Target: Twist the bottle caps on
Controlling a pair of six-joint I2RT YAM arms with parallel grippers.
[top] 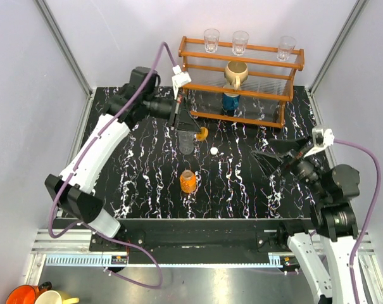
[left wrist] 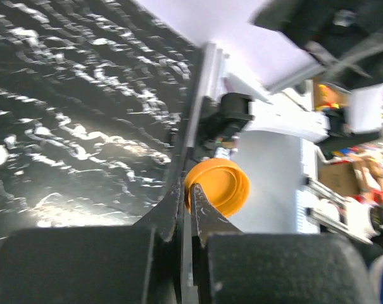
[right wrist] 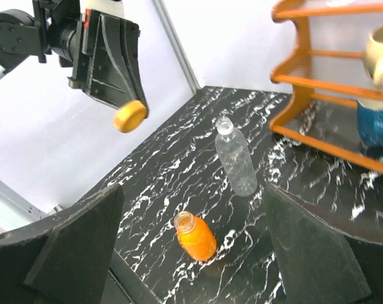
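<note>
Broadly, the black marbled desk [top: 254,190] is laid out w/ the work up front and the clutter at the back: the orange wooden rack [right wrist: 343,88], w/ its glasses and mug, sits against the far wall, prob so both arms can swing freely over the middle. The right end effector [top: 270,163] hangs off to the right side, jaws spread wide w/ nothing btwn them. It looks to be on the move, to leave room, or to be ready to steady a bottle. The left end effector [left wrist: 188,193] is raised over the desk, pinched tight on the orange cap. The clear ribbed bottle [right wrist: 235,161] stands upright mid-desk, neck open and no cap on it. The orange bottle [right wrist: 195,237] stands nearer the arm bases, apart from the clear one, mouth also open, so neither cap is screwed on yet. The orange cap [left wrist: 219,187] is gripped by its rim edge only, most of it sticking out past the fingertips. That prob leaves the body free to seat on a neck, but it's a thin hold that could slip when twisting. A small white round piece [top: 213,151], prob the second cap, lies loose on the desk just right of the clear bottle.
</note>
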